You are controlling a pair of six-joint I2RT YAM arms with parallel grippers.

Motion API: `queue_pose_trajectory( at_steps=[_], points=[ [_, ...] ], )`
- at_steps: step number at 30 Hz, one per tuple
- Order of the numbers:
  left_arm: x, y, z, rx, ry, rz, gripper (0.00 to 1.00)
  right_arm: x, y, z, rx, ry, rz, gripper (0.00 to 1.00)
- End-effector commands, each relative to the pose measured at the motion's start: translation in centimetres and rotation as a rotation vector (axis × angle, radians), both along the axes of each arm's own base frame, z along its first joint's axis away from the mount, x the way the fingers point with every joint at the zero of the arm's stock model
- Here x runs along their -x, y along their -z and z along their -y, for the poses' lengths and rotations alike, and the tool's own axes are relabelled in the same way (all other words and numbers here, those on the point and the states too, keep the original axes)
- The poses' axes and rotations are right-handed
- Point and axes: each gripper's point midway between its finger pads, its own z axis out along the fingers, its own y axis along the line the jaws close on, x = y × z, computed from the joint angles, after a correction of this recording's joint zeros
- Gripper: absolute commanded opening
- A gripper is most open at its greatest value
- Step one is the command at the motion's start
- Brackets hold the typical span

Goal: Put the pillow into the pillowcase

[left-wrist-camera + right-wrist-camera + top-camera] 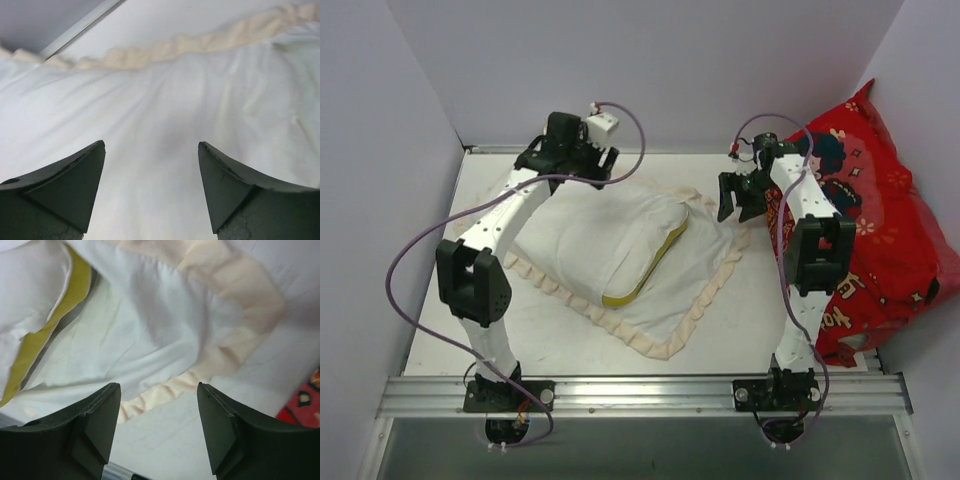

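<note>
While the left claw [151, 145] gapes, the pillowcase [165, 90] lies just beneath it.

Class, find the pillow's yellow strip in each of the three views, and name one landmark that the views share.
Top external: the yellow strip runs diagonally near the middle of the picture.
Left wrist: not in it.
Right wrist: the strip is at the upper left, slanting down towards the left edge.
Shared landmark: the cream frill, which shows in all three views.
</note>
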Motion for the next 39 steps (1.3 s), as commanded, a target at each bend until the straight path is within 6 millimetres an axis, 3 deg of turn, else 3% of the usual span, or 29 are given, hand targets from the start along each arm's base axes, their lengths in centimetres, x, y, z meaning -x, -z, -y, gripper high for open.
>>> queue_pose_trajectory(
  at_steps=[1, 2, 4, 6, 7, 8, 11, 14, 17, 19, 20, 21, 22, 23, 24, 26, 28, 29, 30, 32, 35, 36, 39],
  points=[
    [0.6, 6.3, -6.3, -0.132, -0.04, -0.137, 0.8, 3.6, -5.1, -2.2, -0.171, 0.025, -0.002, 0.62],
    [1.2, 7.8, -6.8, -0.141, -0.024, -0.176, 0.76, 4.4, -6.0, -4.2, -0.285, 0.005, -0.025, 0.61],
    [3.5, 11.0, -7.2, -0.161, 0.034, -0.261, 0.66, 6.2, -5.6, -5.9, -0.382, 0.002, -0.097, 0.59],
    [5.7, 12.0, -5.7, -0.154, 0.101, -0.297, 0.58, 7.6, -5.3, -8.1, -0.486, 0.035, -0.191, 0.54],
    [9.3, 13.3, -3.4, -0.129, 0.146, -0.374, 0.5, 8.3, -3.0, -9.8, -0.544, 0.079, -0.273, 0.5],
    [10.0, 14.1, -3.6, -0.126, 0.132, -0.407, 0.5, 8.3, -3.0, -9.9, -0.547, 0.101, -0.288, 0.5],
    [14.1, 13.4, 0.8, -0.086, 0.218, -0.442, 0.47, 7.4, -1.1, -11.8, -0.572, 0.105, -0.28, 0.48],
    [15.4, 10.9, 2.8, 0.018, 0.169, -0.474, 0.52, 5.6, -0.2, -13.5, -0.604, 0.124, -0.295, 0.47],
    [14.0, 6.9, 3.3, 0.071, 0.149, -0.372, 0.62, 4.5, 0.8, -14.3, -0.632, 0.145, -0.32, 0.46],
    [12.6, 3.9, 4.3, 0.104, 0.161, -0.298, 0.66, 3.7, 1.1, -14.4, -0.639, 0.153, -0.314, 0.39],
    [12.5, 2.9, 5.3, 0.125, 0.189, -0.29, 0.67, 3.6, 1.3, -14.4, -0.634, 0.157, -0.313, 0.3],
    [12.0, 3.4, 6.1, 0.127, 0.195, -0.307, 0.67, 3.7, 1.3, -14.4, -0.635, 0.155, -0.314, 0.26],
    [11.2, 1.8, 7.1, 0.151, 0.205, -0.282, 0.67, 3.7, 1.4, -14.3, -0.633, 0.155, -0.313, 0.24],
    [11.0, 1.9, 8.0, 0.158, 0.213, -0.295, 0.68, 3.9, 1.4, -14.4, -0.634, 0.153, -0.316, 0.21],
    [10.7, 3.7, 9.1, 0.135, 0.221, -0.33, 0.68, 4.4, 1.4, -14.3, -0.633, 0.15, -0.316, 0.17],
    [9.6, 3.1, 10.5, 0.165, 0.202, -0.332, 0.68, 4.9, 1.3, -14.1, -0.628, 0.144, -0.312, 0.16],
    [8.6, 4.9, 11.7, 0.157, 0.194, -0.361, 0.68, 5.7, 1.1, -13.8, -0.624, 0.146, -0.313, 0.16],
    [7.9, 4.4, 12.2, 0.168, 0.193, -0.347, 0.68, 5.9, 0.7, -13.7, -0.622, 0.142, -0.304, 0.16],
    [7.6, 5.8, 12.7, 0.158, 0.19, -0.369, 0.67, 6.1, 0.8, -13.6, -0.621, 0.141, -0.306, 0.16],
    [7.1, 6.0, 13.5, 0.171, 0.207, -0.373, 0.66, 6.7, 1.2, -13.4, -0.61, 0.146, -0.318, 0.15],
    [7.0, 7.9, 14.3, 0.163, 0.213, -0.414, 0.61, 7.1, 1.8, -13.2, -0.595, 0.152, -0.326, 0.14],
    [6.9, 8.6, 14.5, 0.155, 0.212, -0.425, 0.58, 7.1, 2.0, -13.1, -0.592, 0.153, -0.329, 0.14],
    [7.7, 8.7, 15.6, 0.155, 0.262, -0.432, 0.21, 7.0, 2.7, -12.9, -0.572, 0.162, -0.334, 0.11]
  ],
)
